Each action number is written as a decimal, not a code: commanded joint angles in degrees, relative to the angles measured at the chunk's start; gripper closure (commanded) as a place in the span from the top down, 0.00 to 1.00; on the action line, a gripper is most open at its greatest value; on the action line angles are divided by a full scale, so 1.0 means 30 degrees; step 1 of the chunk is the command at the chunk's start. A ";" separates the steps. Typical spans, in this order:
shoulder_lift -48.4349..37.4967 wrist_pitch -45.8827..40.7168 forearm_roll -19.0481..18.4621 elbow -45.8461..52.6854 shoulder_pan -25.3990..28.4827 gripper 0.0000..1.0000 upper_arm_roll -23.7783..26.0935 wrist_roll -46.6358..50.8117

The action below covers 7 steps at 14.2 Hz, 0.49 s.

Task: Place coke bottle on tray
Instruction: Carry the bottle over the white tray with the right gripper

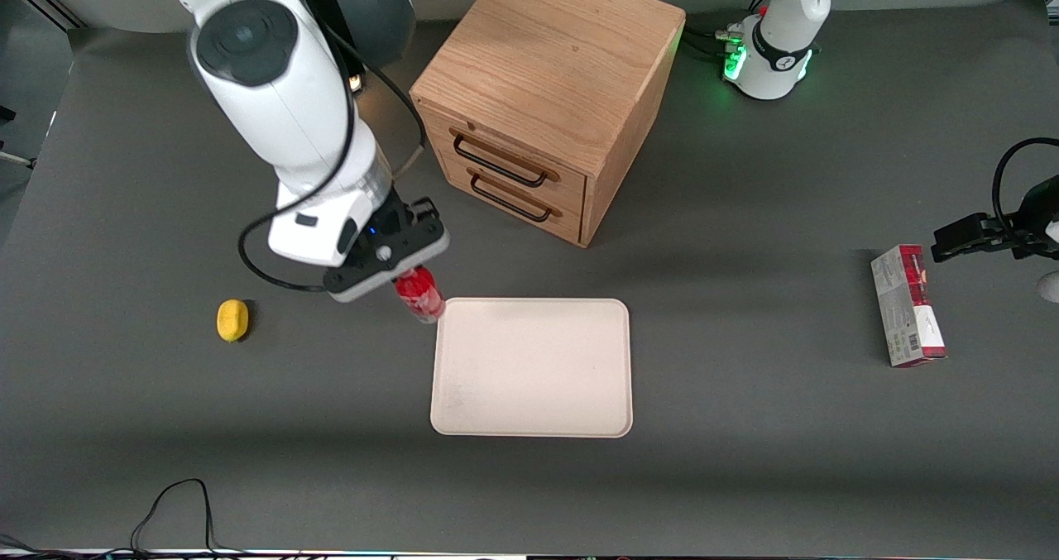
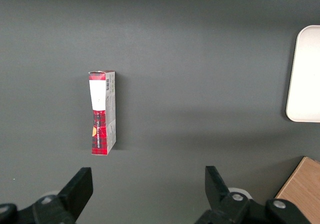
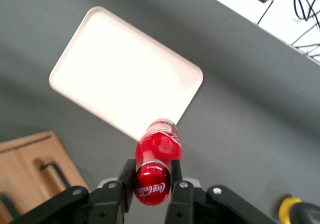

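Note:
My gripper is shut on the red cap end of the coke bottle, which hangs tilted below the fingers. In the front view the gripper holds the coke bottle in the air just beside the tray's corner that lies toward the working arm's end and farthest from the camera. The pale beige tray lies flat on the grey table with nothing on it. The wrist view shows the tray under and ahead of the bottle.
A wooden drawer cabinet with two black handles stands close to the tray, farther from the camera. A yellow lemon lies toward the working arm's end. A red-and-grey carton lies toward the parked arm's end.

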 commanded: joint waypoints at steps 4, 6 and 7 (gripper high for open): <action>0.3569 0.4248 -0.0353 0.0495 -0.0756 0.03 -0.0125 0.0011; 0.4652 0.5334 -0.0236 0.0435 -0.0933 0.03 -0.0096 0.0011; 0.5092 0.5978 -0.0178 0.0435 -0.0991 0.03 -0.0067 0.0011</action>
